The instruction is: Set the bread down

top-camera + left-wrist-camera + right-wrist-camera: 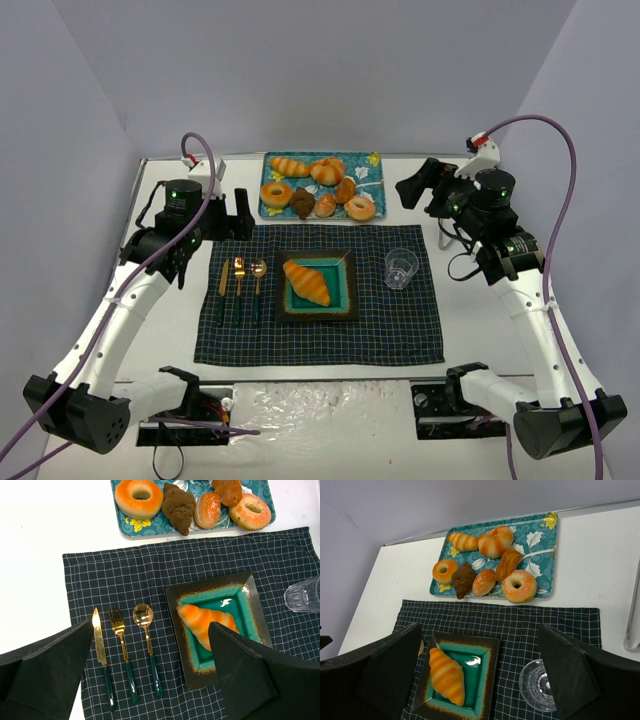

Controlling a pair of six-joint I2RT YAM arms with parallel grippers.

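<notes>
Left wrist view shows knife, fork, spoon beside the plate bearing the bread; right wrist shows the whole tray. Left gripper and right gripper fingers stand apart, empty.

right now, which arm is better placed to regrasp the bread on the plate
Likely left: the open left gripper hangs nearer the orange ridged bread on the teal plate; the right gripper sits farther back.
</notes>
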